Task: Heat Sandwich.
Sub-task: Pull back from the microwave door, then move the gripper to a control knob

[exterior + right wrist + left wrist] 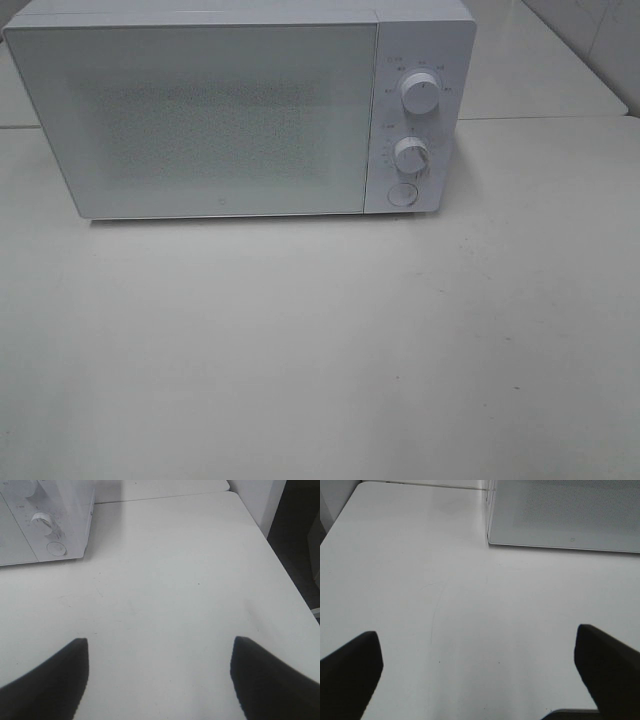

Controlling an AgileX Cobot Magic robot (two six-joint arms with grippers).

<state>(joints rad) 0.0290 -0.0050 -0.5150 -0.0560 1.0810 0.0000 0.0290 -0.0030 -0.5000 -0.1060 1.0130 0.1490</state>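
Tabletop (320, 350), microwave (200, 120) beyond spread left claw (477, 645), right claw (160, 642)

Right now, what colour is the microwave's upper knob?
White; the upper knob shows best in exterior high.

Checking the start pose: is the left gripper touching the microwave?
Apart. The left wrist view shows the open left gripper with a stretch of table between it and the microwave.

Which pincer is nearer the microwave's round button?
Right. The right pincer sits in front of the round button; the left pincer faces the opposite lower corner of the door, button out of its view.
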